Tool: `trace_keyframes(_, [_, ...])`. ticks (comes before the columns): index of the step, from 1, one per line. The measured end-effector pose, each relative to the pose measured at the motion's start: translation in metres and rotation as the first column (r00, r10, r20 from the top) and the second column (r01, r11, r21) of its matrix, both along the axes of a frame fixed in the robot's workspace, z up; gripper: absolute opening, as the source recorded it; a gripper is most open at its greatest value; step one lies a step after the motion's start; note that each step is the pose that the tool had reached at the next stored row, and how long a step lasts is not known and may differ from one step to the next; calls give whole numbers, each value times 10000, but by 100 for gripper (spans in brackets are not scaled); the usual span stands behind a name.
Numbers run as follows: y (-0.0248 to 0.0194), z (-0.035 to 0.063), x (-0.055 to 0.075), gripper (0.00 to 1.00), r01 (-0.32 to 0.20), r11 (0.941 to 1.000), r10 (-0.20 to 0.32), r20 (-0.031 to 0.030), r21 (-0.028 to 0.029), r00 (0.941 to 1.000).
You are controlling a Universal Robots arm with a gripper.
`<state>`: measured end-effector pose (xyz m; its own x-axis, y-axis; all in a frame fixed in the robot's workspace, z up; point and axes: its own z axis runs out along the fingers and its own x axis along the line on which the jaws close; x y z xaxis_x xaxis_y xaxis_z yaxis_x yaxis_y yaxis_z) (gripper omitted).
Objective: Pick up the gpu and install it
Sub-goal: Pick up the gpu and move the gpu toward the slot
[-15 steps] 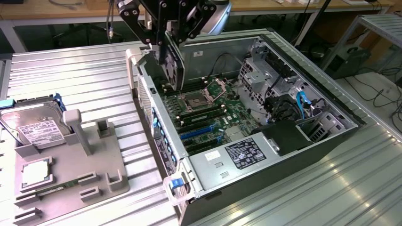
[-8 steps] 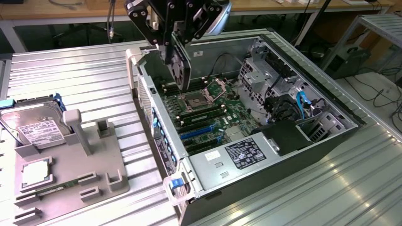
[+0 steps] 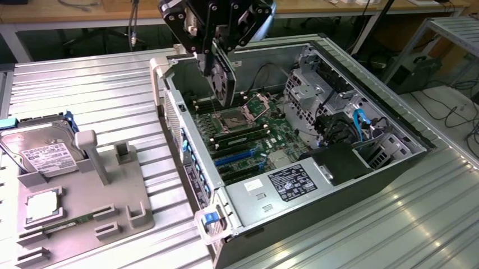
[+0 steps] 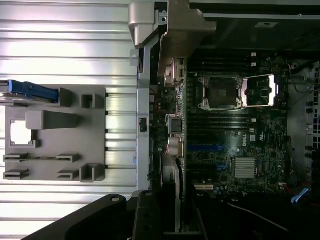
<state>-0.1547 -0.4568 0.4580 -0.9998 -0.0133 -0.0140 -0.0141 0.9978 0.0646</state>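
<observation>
Ribbed table (image 3: 97,95), open case (image 3: 351,218) on it; gpu (image 3: 221,78) is gripped upright above by the fingers (image 3: 203,56). Wrist view: gpu is seen edge-on over the motherboard (image 4: 240,130).

Exterior camera: high, set back, angled down over the open black metal computer case (image 3: 329,218) and grey plastic parts tray (image 3: 112,190). My wrist camera: close, facing straight down along the black gpu card (image 4: 179,145) I hold. Both share tray, case, green motherboard (image 3: 254,134).

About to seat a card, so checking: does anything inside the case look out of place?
Only the CPU socket: its load plate stands flipped open beside it. The gpu hangs from the hand, above the case.
</observation>
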Motion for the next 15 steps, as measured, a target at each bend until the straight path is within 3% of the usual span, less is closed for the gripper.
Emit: trace_keyframes(15, [0,-14,156,27,0,10000,0,0,0,10000])
